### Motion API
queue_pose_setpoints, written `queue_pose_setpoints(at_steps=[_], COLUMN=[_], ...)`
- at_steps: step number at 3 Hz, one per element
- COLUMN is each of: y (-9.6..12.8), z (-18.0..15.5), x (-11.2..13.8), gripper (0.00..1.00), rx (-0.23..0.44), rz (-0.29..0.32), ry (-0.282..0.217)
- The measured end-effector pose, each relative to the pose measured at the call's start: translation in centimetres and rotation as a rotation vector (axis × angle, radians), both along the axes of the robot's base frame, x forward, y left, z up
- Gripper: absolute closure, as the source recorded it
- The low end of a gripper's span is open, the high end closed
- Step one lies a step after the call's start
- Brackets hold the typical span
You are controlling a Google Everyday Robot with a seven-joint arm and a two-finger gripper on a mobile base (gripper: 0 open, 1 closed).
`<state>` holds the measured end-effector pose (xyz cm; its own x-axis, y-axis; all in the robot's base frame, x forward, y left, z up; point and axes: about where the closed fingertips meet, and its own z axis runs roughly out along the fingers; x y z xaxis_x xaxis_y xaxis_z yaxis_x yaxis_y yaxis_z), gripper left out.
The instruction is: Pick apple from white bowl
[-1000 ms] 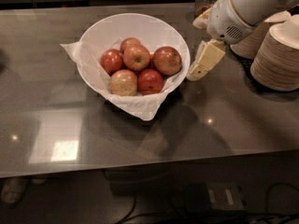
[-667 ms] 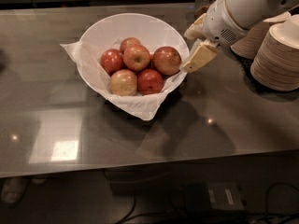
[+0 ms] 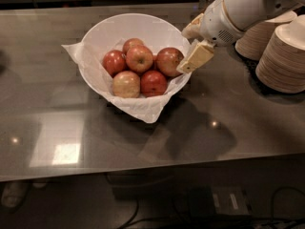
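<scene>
The white bowl [image 3: 102,37], lined with crumpled white paper, stands on the grey counter and holds several apples. The apple [image 3: 169,61], large and dull red, lies at the right side of the pile. My gripper [image 3: 191,44] hangs at the bowl's right rim, just right of that apple, with its beige fingers [image 3: 196,57] spread apart and nothing between them. The lower finger reaches over the rim, close to the apple; I cannot tell if it touches. A yellow-streaked apple [image 3: 139,57] tops the pile, and a pale yellow one [image 3: 126,84] lies in front.
Two stacks of beige paper bowls [image 3: 283,58] stand at the right on the counter, behind and beside my white arm [image 3: 243,8]. The liner paper [image 3: 143,109] spills over the bowl's front rim. The counter's front edge [image 3: 152,168] runs below.
My gripper has moved left from beside the bowl to its right rim, ending next to the dull red apple. The apples and bowl have not moved.
</scene>
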<state>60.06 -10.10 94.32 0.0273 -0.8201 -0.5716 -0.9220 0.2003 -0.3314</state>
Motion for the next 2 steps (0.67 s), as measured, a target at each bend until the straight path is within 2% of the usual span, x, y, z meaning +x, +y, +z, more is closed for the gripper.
queue_pose_setpoints(at_steps=[2], y=[2.8], z=[-0.6], x=[0.2], gripper=[0.32], rx=[-0.010], rz=[0.072], ry=[0.012])
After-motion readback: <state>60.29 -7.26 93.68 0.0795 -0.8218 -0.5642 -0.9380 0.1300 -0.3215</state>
